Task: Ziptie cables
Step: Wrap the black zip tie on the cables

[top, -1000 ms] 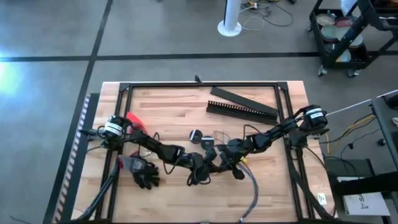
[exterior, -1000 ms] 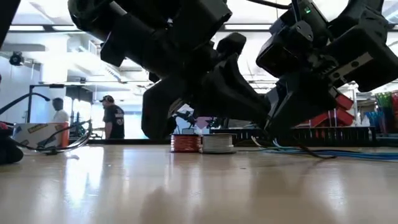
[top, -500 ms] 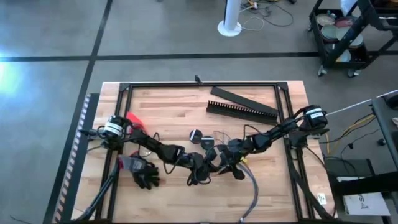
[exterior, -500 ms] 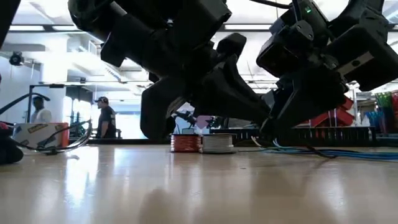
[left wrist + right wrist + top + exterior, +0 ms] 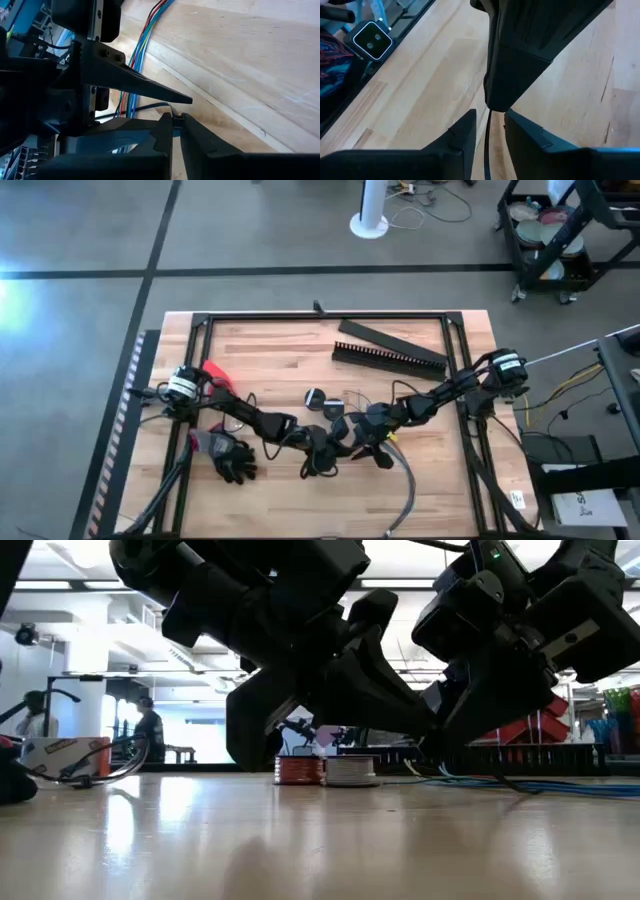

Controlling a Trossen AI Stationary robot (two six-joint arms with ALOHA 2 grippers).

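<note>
Both grippers are meeting low over the middle of the table (image 5: 260,370), tips almost touching each other. The left gripper (image 5: 176,119) is showing its fingers (image 5: 162,131) drawn nearly together on a thin dark strand, probably the ziptie (image 5: 175,116), right at their tips. The right gripper (image 5: 489,120) is holding its fingers (image 5: 465,127) a narrow gap apart, with a thin black strip running up between them; whether they are truly gripping it is unclear. The left gripper's dark fingertip is sitting directly ahead of the right one. The cables (image 5: 328,461) are lying as a coloured bundle just under and beside the two grippers, partly hidden by the arms. The cable bundle (image 5: 408,485) is trailing away from the right gripper toward the table's near edge. A comb-toothed duct (image 5: 388,358) is lying well beyond the grippers.
</note>
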